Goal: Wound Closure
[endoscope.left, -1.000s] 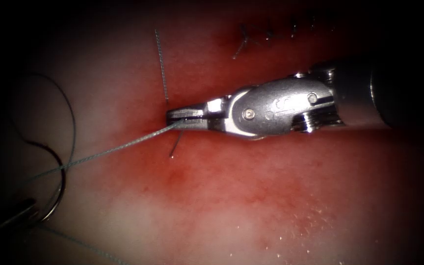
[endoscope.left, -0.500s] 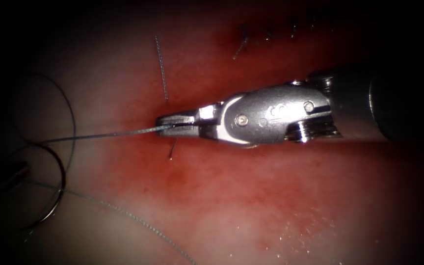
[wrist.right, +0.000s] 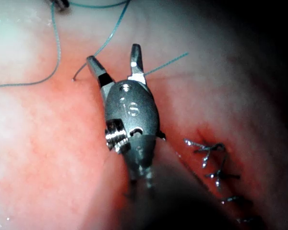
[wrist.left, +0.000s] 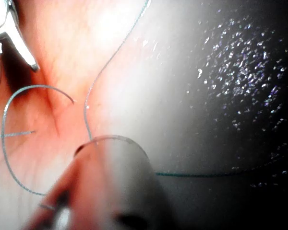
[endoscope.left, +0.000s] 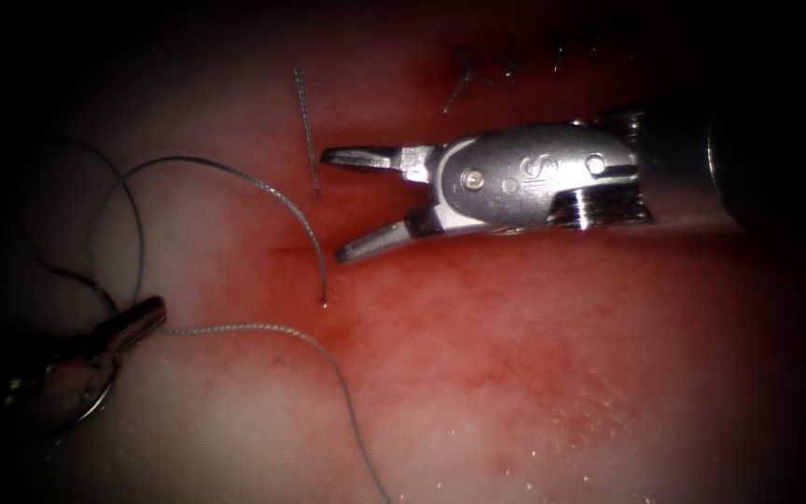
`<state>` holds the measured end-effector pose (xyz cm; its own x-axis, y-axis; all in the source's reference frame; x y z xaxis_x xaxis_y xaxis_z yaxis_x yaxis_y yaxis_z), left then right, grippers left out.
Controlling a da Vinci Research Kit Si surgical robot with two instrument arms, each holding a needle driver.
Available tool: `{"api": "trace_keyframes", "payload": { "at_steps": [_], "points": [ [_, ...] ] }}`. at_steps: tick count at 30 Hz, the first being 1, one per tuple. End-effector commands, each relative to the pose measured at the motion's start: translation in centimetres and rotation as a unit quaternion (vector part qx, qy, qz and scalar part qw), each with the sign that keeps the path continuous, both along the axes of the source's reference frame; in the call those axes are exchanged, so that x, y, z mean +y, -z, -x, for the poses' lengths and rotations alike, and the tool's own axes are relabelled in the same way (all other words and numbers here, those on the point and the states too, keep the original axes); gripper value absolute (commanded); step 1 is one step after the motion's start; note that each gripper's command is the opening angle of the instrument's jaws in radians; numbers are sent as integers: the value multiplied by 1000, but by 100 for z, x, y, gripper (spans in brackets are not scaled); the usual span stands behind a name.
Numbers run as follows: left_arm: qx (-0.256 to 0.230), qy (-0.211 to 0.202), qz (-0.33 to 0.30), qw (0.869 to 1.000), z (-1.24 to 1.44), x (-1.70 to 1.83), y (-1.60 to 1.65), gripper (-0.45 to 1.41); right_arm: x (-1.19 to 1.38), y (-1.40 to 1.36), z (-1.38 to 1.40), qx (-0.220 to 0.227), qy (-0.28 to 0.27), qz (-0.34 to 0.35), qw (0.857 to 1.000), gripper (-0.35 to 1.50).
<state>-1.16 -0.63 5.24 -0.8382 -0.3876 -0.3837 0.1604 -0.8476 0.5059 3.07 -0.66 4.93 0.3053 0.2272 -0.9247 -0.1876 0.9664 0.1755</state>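
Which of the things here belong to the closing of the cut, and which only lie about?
For the job: right hand, open, holding nothing; left hand, left of the cut, beside the thread; short thread end. Where the needle is, I cannot tell.
Lying about: finished stitches; red fluid.

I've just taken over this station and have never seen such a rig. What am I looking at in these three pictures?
It is a surgical practice robot with two thin arms, each ending in a small two-jawed tool. One picture looks down from an endoscope; the other two come from cameras riding on the arms. The surface is pork belly, the tissue, wet with red fluid, with finished stitches further along. The right tool is open and holds nothing. The left tool sits to the left, with thread running from its tip; what it grips, I cannot tell. Where the needle is, I cannot tell.
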Motion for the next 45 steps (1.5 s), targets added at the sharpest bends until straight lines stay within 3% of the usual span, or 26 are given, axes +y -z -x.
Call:
{"api": "trace_keyframes", "payload": {
  "at_steps": [1,3,4,5,6,7,13,17,24,34,38,45],
  "points": [
    [-3,-1,-1,1000,6,-1,-4,-45,3,-8,-2,0,-3,0,1000,125],
    [-3,0,-4,1000,7,1,-1,-45,7,-11,1,7,-14,-3,1000,111],
    [-3,1,-7,1000,7,3,4,-45,14,-17,5,19,-31,2,999,32],
    [-3,2,-9,1000,7,5,7,-45,16,-21,5,21,-36,4,999,-20],
    [-3,2,-9,1000,7,5,7,-45,16,-21,5,21,-36,4,999,-20],
    [-4,2,-11,1000,8,6,10,-45,18,-26,4,21,-40,6,999,-35],
    [-29,-6,-34,999,25,22,32,-45,13,-70,-31,53,-38,5,998,-35],
    [-44,-19,-51,998,36,32,36,-45,9,-78,-47,76,-46,-5,996,-35],
    [-50,-41,-80,995,63,53,26,-45,3,-72,-68,119,-52,-19,991,-35],
    [-39,-67,-82,994,78,63,19,-45,10,-68,-72,157,-69,-16,985,-35],
    [-27,-101,-83,991,91,62,20,-45,14,-70,-84,156,-76,-14,985,-35],
    [-38,-150,-117,981,110,57,22,-45,20,-68,-102,193,-55,-17,979,-35]
  ]
}}
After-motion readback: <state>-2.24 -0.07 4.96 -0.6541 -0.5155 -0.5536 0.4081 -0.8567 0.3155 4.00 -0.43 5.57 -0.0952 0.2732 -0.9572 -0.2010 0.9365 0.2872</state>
